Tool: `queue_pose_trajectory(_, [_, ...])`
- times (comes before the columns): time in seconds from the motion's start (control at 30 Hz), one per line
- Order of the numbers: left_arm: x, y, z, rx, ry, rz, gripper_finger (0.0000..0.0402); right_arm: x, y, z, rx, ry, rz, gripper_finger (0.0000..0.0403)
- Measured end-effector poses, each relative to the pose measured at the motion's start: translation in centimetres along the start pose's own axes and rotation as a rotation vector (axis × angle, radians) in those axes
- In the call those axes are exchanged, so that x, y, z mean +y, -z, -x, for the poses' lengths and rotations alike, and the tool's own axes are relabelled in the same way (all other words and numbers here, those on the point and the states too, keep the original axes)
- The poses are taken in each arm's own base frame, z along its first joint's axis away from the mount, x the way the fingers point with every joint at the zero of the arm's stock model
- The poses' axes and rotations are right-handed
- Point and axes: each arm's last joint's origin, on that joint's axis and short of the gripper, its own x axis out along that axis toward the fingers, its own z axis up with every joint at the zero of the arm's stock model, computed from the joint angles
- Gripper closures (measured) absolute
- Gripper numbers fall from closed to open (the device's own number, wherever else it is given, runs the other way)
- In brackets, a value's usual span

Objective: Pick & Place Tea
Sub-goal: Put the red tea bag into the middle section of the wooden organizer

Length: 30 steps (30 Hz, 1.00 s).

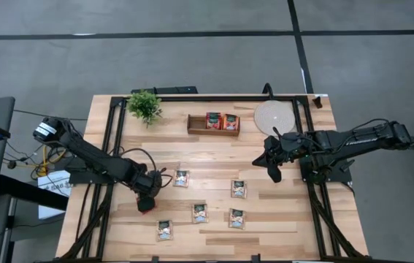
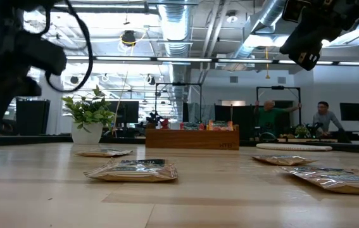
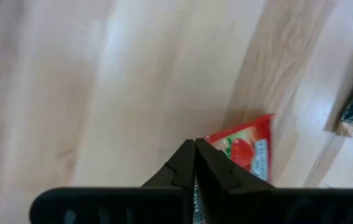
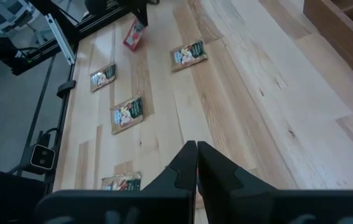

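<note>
My left gripper (image 1: 147,197) is low over the table's near-left part, shut on a red sachet (image 3: 246,148) with a strawberry picture; the same red sachet (image 4: 134,36) appears in the right wrist view. Several pale green-white sachets lie flat on the wood, among them one (image 1: 182,177) just right of that gripper, one (image 1: 238,188) and one (image 1: 164,230). Two red-orange sachets (image 1: 221,121) stand in the brown tray (image 1: 193,126). My right gripper (image 1: 274,171) is shut and hangs high over the table's right part, touching nothing. My left gripper pinches the red sachet between its two fingers by one edge (image 3: 208,142), coming from above and pointing down. The sachet sits tilted below the fingertips (image 3: 216,171). Whether its lower edge (image 4: 130,45) rests on the table, I cannot tell.
A small potted plant (image 1: 144,106) stands at the far left and a round pale disc (image 1: 275,117) lies right of the tray. Black frame rails (image 1: 112,139) run along both table sides. Bare wood (image 1: 214,161) lies between the tray and the sachets. People stand far behind the table (image 2: 269,117).
</note>
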Motion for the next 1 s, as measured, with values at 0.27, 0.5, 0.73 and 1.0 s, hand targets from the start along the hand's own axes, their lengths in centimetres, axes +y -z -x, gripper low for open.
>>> queue_pose_trajectory(0.27, [-1.1,-1.5,3.7,-0.085,-0.082,-0.062,0.0401,0.0,0.0,0.0,-0.001,0.001,-0.001,0.0397])
queue_pose_trajectory(0.5, [-1.4,-4.5,7.6,-0.237,-0.117,-0.102,0.0401,0.0,0.0,0.0,-0.002,0.001,-0.001,0.0397])
queue_pose_trajectory(0.73, [-0.2,-8.1,10.8,-0.395,-0.175,-0.170,0.0401,-0.3,-0.5,0.0,-0.042,0.005,-0.012,0.0397])
queue_pose_trajectory(1.0, [1.5,-12.9,13.0,-0.669,-0.168,-0.236,0.0401,-0.5,-2.8,-0.8,-0.231,-0.011,0.043,0.0377])
